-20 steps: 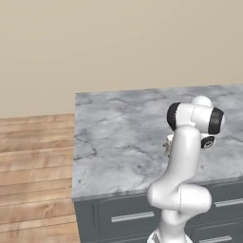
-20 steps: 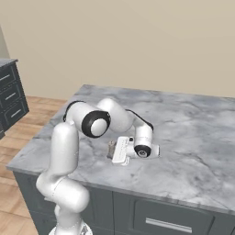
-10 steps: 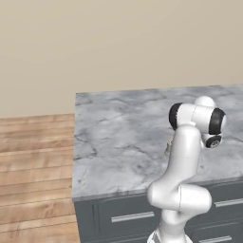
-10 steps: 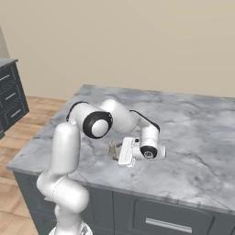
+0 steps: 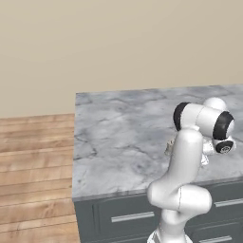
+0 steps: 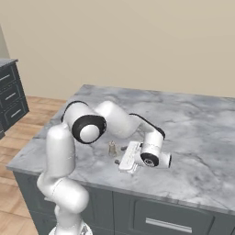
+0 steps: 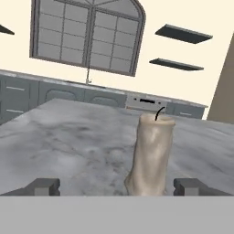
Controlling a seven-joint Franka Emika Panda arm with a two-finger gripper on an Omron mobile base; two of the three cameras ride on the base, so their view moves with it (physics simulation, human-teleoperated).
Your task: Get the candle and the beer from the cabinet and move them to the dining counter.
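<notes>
Candle upright on dining counter, just beyond open pincer tips

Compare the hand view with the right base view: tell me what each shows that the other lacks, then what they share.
Hand view alone: an arched window, two wall shelves, a far counter with a tap, and the candle's dark wick. Right base view alone: the white arm bent over the island, dark drawers at left, wood floor. Shared: the candle upright on the dining counter, with the tool open and drawn back from it.
</notes>
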